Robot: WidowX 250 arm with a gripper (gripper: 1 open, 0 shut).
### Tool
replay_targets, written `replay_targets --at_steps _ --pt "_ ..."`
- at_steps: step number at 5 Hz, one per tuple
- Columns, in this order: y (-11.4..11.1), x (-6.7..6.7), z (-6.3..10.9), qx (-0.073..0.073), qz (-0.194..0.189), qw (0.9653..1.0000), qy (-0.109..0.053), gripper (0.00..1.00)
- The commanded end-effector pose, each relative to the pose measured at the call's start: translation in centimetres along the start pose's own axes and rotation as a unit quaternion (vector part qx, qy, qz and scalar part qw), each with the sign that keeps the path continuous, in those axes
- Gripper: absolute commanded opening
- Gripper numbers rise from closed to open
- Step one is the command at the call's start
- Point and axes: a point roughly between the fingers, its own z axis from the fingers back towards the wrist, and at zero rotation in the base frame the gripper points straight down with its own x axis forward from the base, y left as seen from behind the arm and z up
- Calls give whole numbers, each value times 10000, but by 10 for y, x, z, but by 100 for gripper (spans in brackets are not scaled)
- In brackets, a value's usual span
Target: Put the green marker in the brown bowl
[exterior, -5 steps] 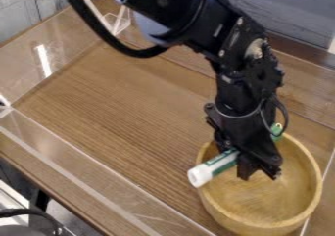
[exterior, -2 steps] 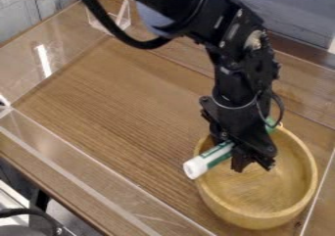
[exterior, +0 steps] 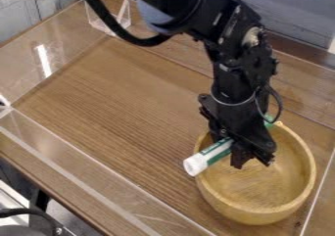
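The green marker (exterior: 210, 159) has a white barrel with a green band, and it lies nearly level over the near-left rim of the brown bowl (exterior: 268, 193). Its white end sticks out past the rim to the left, while its green end shows behind the arm on the right. My black gripper (exterior: 245, 149) points down into the bowl and is shut on the marker's middle. The bowl is light tan wood and sits at the table's front right.
A wooden table (exterior: 118, 103) spreads to the left and behind. A low clear plastic wall (exterior: 78, 162) runs along the front and left edges. The black arm (exterior: 197, 24) reaches in from the top.
The gripper with the marker has shifted slightly left, and the marker's white end now pokes a little further past the bowl's rim. The grip is unchanged.
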Motion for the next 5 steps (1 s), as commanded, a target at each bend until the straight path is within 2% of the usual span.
replay_targets --at_steps 1,5 --pt "8 -1 -3 -16 97 10000 -2 0" --pt "4 -3 -6 -226 65 9997 -7 0"
